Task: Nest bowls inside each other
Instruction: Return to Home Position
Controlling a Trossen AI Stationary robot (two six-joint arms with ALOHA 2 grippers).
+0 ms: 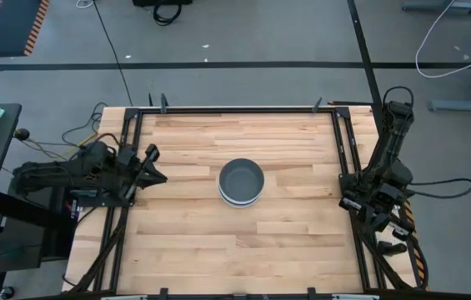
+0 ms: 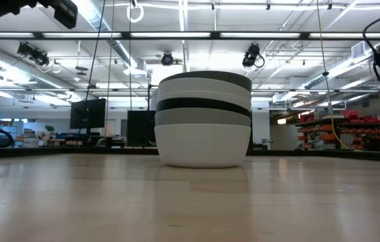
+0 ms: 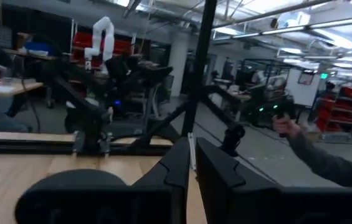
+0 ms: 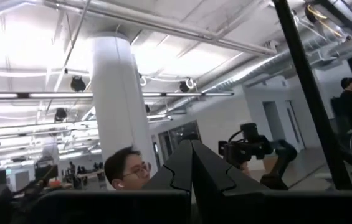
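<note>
The bowls (image 1: 241, 182) stood nested in one stack at the centre of the worktop (image 1: 285, 250), grey on top. My left claw (image 3: 191, 152) sat closed and empty at the left edge, my right claw (image 4: 191, 155) likewise at the right edge. Risk judged small: a low swing while homing could clip the stack.

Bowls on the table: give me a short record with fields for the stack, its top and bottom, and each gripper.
stack: bowls nested in one pile at the centre of the table
top bowl: dark grey
bottom bowl: white
left gripper: shut, empty, at the table's left edge
right gripper: shut, empty, at the table's right edge
</note>
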